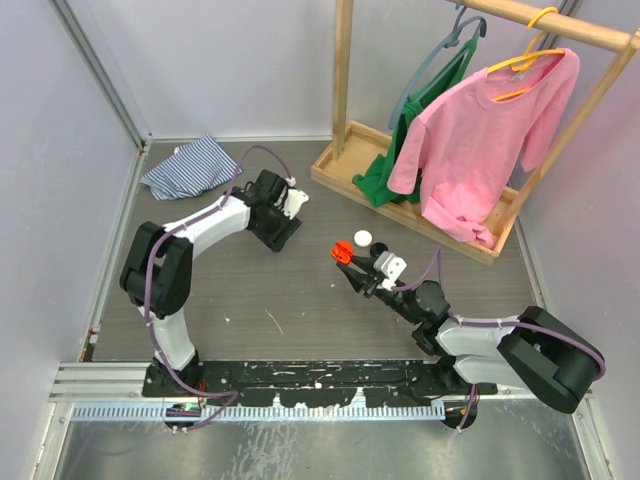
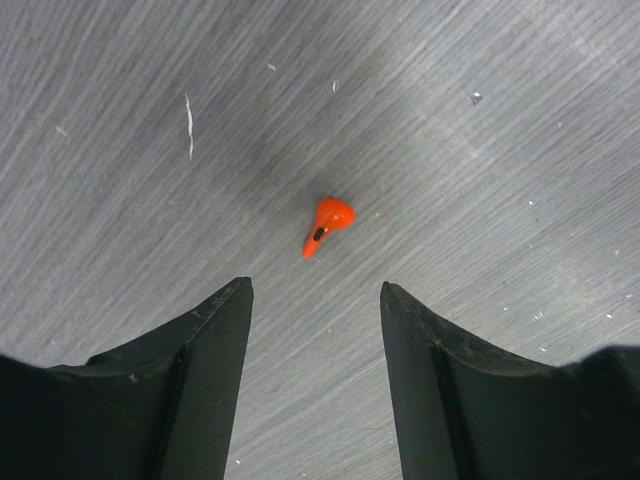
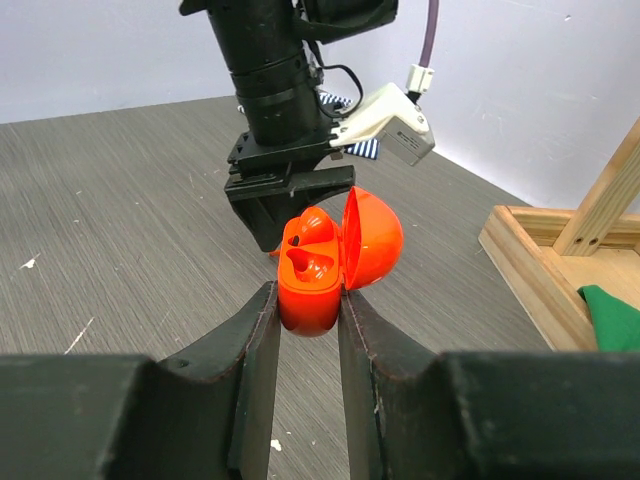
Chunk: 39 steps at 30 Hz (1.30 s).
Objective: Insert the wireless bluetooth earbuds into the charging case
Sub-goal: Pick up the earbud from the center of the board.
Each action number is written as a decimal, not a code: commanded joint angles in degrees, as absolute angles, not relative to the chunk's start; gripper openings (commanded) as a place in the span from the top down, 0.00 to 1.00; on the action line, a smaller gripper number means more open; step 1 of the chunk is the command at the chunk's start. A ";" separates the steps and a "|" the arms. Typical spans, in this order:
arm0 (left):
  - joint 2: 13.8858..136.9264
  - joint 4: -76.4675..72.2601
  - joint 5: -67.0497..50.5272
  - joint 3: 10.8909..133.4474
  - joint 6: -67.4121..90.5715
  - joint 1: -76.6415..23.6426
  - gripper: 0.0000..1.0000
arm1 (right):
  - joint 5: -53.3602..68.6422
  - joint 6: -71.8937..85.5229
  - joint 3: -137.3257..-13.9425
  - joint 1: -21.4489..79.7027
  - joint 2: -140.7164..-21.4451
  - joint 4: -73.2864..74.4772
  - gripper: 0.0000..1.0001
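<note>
Three views.

The top camera sits high above and behind the arm bases. It looks down and forward over the whole grey table (image 1: 300, 300), with the bases at 6 o'clock and a wooden clothes rack (image 1: 420, 190) at 1 o'clock. This is the wide, distant view.

The left wrist camera looks almost straight down past the left gripper (image 2: 315, 290) at a small, close patch of tabletop. An orange earbud (image 2: 326, 224) lies just beyond the fingertips at 12 o'clock.

The right wrist camera looks low and nearly level across the table. The charging case (image 3: 315, 280) sits very near the lens, between the fingers of the right gripper (image 3: 307, 295).

The right wrist and top views share the case, the left arm's gripper behind it, and the rack's base — at 3 o'clock in the wrist view.
</note>
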State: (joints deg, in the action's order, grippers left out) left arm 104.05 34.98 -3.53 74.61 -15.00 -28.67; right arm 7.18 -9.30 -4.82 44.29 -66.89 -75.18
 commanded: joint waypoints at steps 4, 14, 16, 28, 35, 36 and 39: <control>108.14 40.05 -5.86 81.35 -19.73 -28.30 0.50 | 7.39 -9.49 -5.79 44.41 -66.73 -79.37 0.99; 112.15 42.09 -6.20 84.82 -19.82 -28.41 0.52 | 7.98 -9.50 -6.06 44.42 -67.24 -79.12 0.99; 112.68 42.14 -6.41 85.21 -19.76 -28.47 0.53 | 8.00 -9.49 -6.14 44.38 -67.34 -79.04 0.99; 116.45 43.36 -5.38 87.83 -19.85 -29.34 0.60 | 7.93 -9.58 -6.15 44.36 -67.37 -78.93 0.99; 117.78 43.59 -5.37 88.95 -19.77 -29.53 0.64 | 8.00 -9.58 -6.30 44.37 -67.42 -78.75 0.99; 118.02 43.76 -5.36 89.07 -19.76 -29.53 0.65 | 8.12 -9.58 -6.32 44.34 -67.53 -78.75 0.99; 118.83 44.43 -5.01 89.68 -19.78 -29.62 0.67 | 8.17 -9.58 -6.29 44.43 -67.70 -78.75 0.99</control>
State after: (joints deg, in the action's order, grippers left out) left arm 117.95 42.98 -5.32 87.26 -18.96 -29.26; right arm 7.60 -9.30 -4.82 44.29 -67.53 -75.00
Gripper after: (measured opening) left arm 0.344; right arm 0.324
